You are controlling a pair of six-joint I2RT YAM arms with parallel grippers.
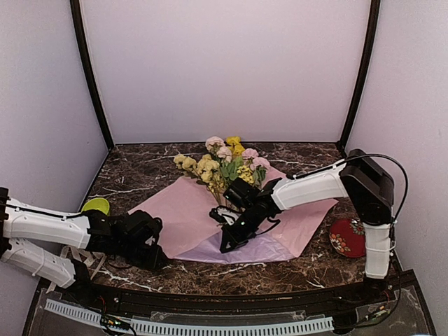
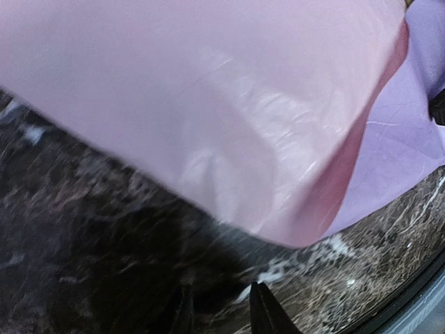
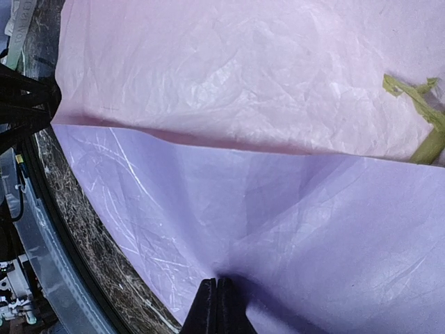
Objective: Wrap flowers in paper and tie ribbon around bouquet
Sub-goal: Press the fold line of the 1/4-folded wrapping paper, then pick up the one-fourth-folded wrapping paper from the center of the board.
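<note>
The flowers, yellow and pink blooms, lie at the far middle of the paper, with a green stem showing at the right of the right wrist view. The paper is spread on the table; a lilac flap overlaps its pink part. My right gripper is shut at the sheet's near edge, and lilac creases gather into its tips. My left gripper is open just above the table, short of the pink corner, with nothing between its fingers. The ribbon is at the left, by my left arm.
A green bowl sits at the left behind my left arm. A red patterned plate lies at the right by the right arm's base. The dark marble table ends at a rail close to both grippers.
</note>
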